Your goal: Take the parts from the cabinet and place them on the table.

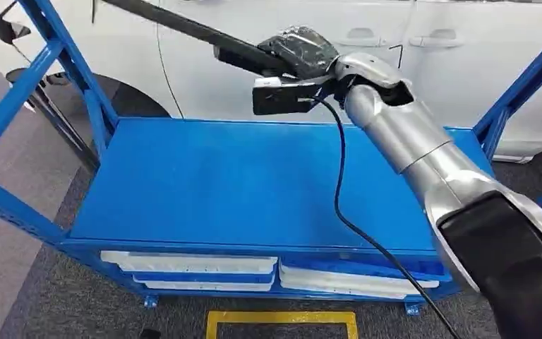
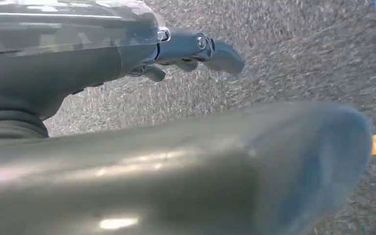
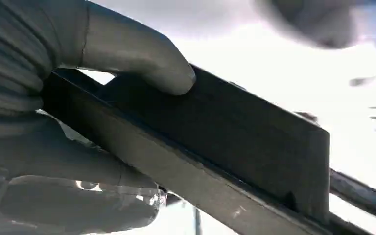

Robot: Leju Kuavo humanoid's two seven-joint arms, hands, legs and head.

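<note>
Right robot hand (image 1: 303, 53) is gripping a long black trim strip (image 1: 183, 27), its axis running far-left, above the blue counter (image 1: 254, 183); left robot hand (image 2: 186, 54) hanging loosely spread.

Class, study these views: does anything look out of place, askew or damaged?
Nothing looks damaged. The right hand grips a long black bar slanting above the blue table, not yet set down. White parts lie stacked neatly on the shelf below.
</note>
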